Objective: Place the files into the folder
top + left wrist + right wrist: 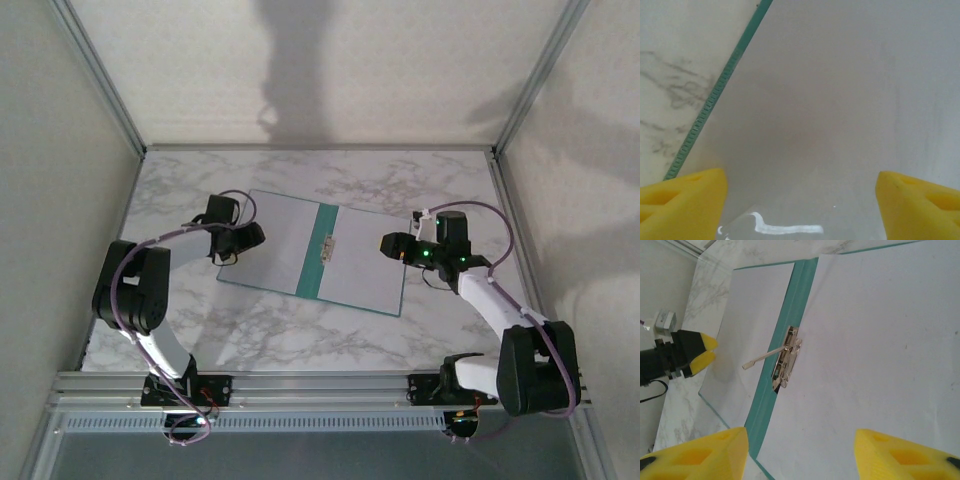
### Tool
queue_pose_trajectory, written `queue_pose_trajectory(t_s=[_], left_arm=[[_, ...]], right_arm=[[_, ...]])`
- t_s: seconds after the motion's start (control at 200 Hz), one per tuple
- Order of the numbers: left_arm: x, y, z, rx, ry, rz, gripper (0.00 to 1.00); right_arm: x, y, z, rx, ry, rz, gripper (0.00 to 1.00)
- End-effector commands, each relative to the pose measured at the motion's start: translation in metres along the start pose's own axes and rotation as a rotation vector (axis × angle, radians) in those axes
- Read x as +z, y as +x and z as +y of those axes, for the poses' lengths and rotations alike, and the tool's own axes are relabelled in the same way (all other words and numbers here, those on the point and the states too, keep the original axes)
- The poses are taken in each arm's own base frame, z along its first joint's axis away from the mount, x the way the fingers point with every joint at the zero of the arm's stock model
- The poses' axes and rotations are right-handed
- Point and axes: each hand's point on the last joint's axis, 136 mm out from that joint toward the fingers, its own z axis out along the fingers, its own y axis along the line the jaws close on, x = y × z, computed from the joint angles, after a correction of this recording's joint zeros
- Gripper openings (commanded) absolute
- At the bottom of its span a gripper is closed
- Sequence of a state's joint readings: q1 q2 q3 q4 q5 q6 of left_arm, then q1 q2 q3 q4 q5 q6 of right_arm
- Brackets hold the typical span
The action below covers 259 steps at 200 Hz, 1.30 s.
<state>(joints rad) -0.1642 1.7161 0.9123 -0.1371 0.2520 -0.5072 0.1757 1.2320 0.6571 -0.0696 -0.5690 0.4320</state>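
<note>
Marble table [250,335], and on it the teal folder [322,262] lying open. Its linings [280,245] lie flat inside its outline, one white panel on each leaf, green spine with a metal fastener between them.

Trouble from here? Those panels look fixed to me. A finger dragging across one could shift the whole folder.

The left gripper [252,238] hangs at the folder's left edge, yellow fingers spread, nothing pinched, the left panel [830,100] just beneath. The right gripper [800,450] hovers at the right edge — spread too, over the right panel [880,340]. Smallest bit — the metal fastener [785,360] on the spine, between the two grippers, touching neither.
</note>
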Motion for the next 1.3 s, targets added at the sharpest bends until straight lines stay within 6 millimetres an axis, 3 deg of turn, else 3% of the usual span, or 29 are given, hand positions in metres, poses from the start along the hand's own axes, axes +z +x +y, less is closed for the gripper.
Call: queue_pose_trajectory(t_s=[0.0,0.16,0.436,0.581,0.701,0.971,1.132,1.292], left_arm=[[-0.009,-0.001,0.001,-0.032,0.010,-0.037,0.78],[-0.011,0.019,-0.004,-0.034,0.035,-0.003,0.78],[-0.010,0.067,-0.039,-0.030,0.118,0.058,0.78],[-0.020,0.082,-0.056,-0.034,0.159,0.059,0.79],[-0.032,0.077,-0.055,-0.021,0.135,0.022,0.79],[-0.063,0.037,-0.049,-0.001,0.105,-0.105,0.81],[-0.067,0.017,-0.042,-0.008,0.104,-0.153,0.81],[-0.061,0.020,-0.049,0.009,0.145,-0.137,0.81]], right_arm=[[-0.006,-0.006,0.008,0.014,0.007,-0.004,0.59],[-0.007,-0.010,0.010,0.028,0.011,-0.005,0.59],[-0.010,-0.017,0.015,0.070,0.027,0.013,0.59],[-0.010,-0.020,0.016,0.096,0.042,0.023,0.59],[-0.010,-0.018,0.017,0.110,0.057,0.034,0.59],[0.003,-0.008,0.025,0.096,0.181,0.073,0.59],[0.016,-0.007,0.045,0.036,0.256,0.088,0.60],[0.032,-0.009,0.065,-0.041,0.335,0.110,0.61]])
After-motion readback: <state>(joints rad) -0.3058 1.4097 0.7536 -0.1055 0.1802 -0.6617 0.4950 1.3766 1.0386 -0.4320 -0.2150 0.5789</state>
